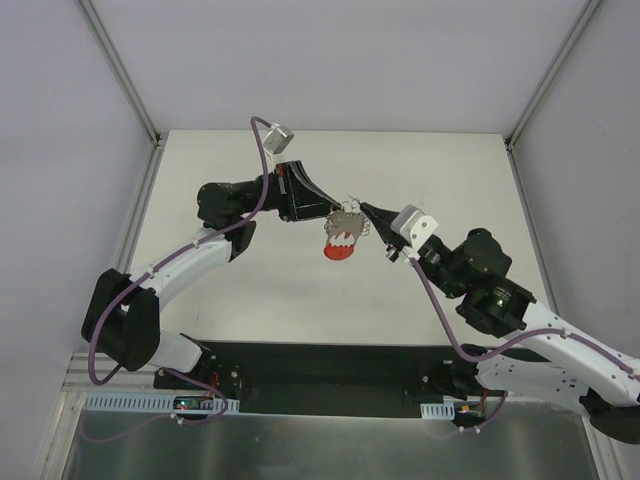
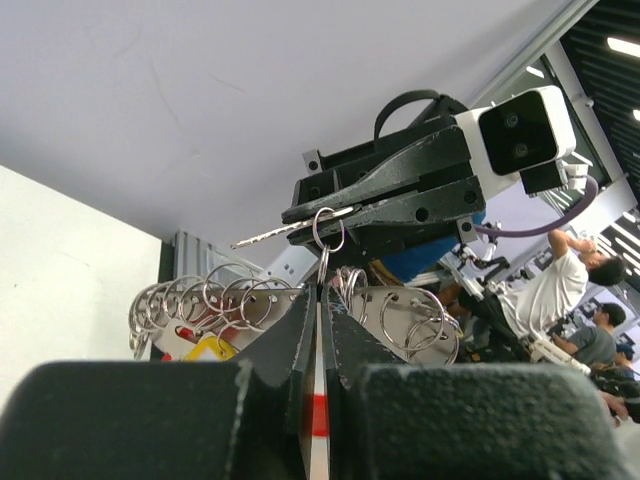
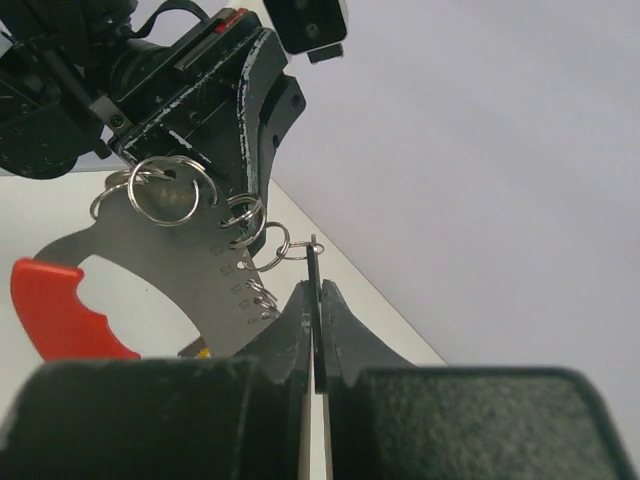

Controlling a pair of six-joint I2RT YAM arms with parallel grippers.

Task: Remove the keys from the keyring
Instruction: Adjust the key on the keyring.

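Clamping the keyring (image 1: 341, 243) with left gripper (image 1: 334, 212), pinching a key (image 2: 280, 231) with right gripper (image 1: 366, 209); showing its blade side-on from left wrist, merely an edge-on sliver from right wrist

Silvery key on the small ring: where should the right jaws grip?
I'd pinch the silvery key across its flat faces at the head, beside the small split ring, coming from the side away from the grey ringed plate; it is thin.

white table (image 1: 300, 300) | grey walls (image 1: 60, 150) | person in white shirt (image 2: 560, 290) | ceiling lamp (image 2: 622, 45)
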